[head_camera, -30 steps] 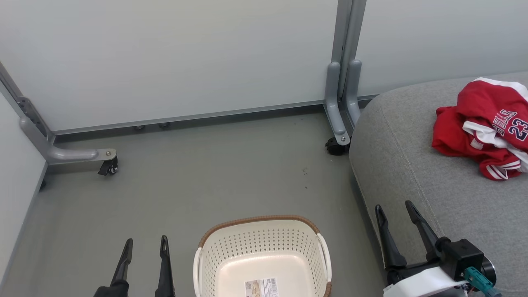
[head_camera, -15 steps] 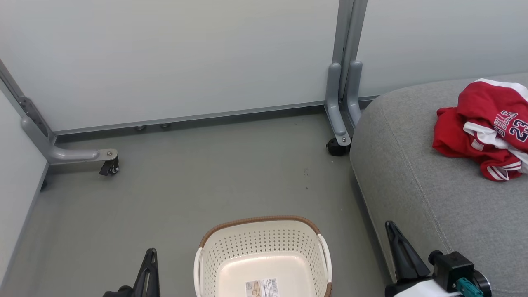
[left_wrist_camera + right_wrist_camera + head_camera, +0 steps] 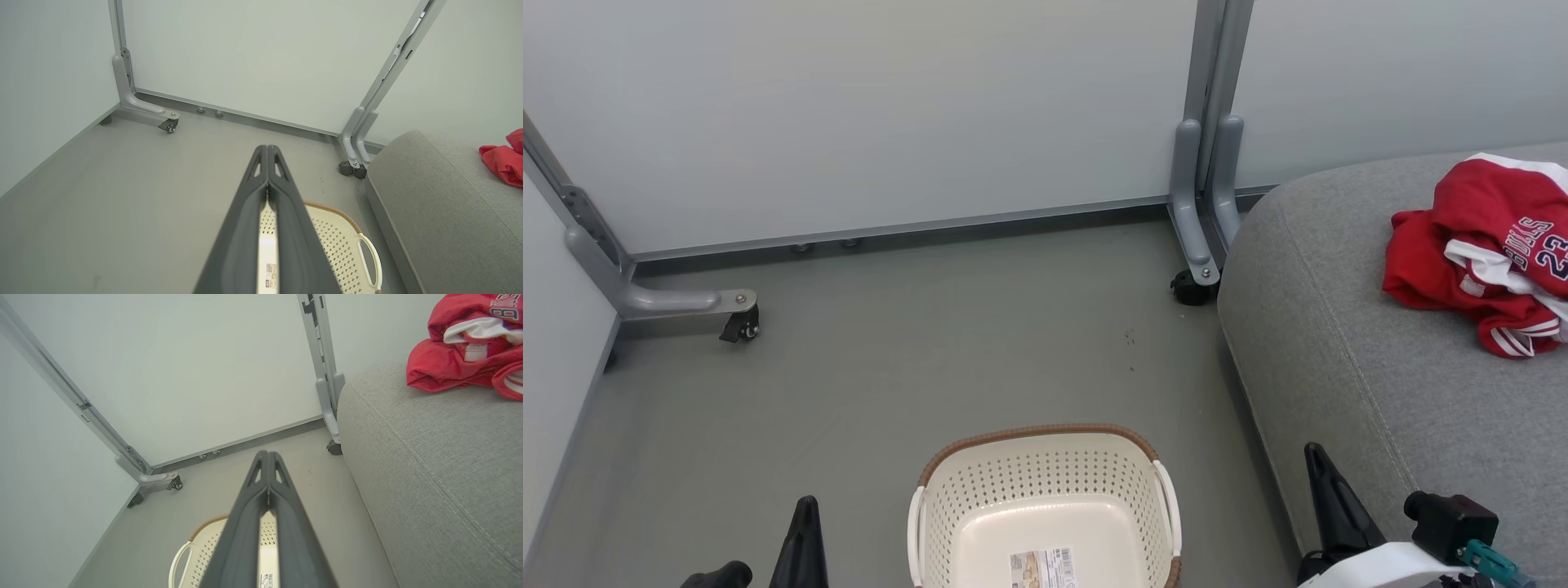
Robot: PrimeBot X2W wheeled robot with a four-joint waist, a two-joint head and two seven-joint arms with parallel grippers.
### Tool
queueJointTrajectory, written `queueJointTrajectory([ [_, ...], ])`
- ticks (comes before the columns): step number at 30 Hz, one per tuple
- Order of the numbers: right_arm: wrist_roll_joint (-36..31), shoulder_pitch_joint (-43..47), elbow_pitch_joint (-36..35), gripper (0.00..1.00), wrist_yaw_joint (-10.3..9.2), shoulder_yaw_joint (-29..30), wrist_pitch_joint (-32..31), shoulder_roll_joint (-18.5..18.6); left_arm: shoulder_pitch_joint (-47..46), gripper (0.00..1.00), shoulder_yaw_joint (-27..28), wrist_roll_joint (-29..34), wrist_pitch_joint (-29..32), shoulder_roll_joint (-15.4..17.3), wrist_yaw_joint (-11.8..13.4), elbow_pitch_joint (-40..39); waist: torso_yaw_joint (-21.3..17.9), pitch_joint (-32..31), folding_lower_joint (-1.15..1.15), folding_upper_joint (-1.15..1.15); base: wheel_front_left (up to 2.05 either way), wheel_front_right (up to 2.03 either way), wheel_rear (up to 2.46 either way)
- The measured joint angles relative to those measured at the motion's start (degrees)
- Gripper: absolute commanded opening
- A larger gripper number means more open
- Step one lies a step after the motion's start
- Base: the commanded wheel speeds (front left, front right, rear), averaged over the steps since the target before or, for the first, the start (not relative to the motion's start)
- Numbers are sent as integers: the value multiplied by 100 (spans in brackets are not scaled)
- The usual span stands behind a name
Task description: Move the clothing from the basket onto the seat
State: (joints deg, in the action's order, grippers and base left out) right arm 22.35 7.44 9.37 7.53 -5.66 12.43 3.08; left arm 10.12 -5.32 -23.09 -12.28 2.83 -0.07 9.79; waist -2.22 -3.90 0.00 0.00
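Found jaws pressed together fingertip to fingertip on both left gripper [image 3: 806, 505] and right gripper [image 3: 1313, 453], low at either side of the cream-white perforated plastic laundry basket [image 3: 1037, 430] with brown woven-look rim, on the grey floor [image 3: 890, 367], with the crumpled red-and-white jersey [image 3: 1462, 253] lying on the large light-grey woven sofa cushion [image 3: 1339, 343] just beside the basket.
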Motion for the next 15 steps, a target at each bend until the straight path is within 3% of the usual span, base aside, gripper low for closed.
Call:
queueJointTrajectory([
  [15,1511,-263,91,0,0,140,-287,88,-324,0,160,-1481,316,45,-149,112,29,54,0,0,0,0,0],
])
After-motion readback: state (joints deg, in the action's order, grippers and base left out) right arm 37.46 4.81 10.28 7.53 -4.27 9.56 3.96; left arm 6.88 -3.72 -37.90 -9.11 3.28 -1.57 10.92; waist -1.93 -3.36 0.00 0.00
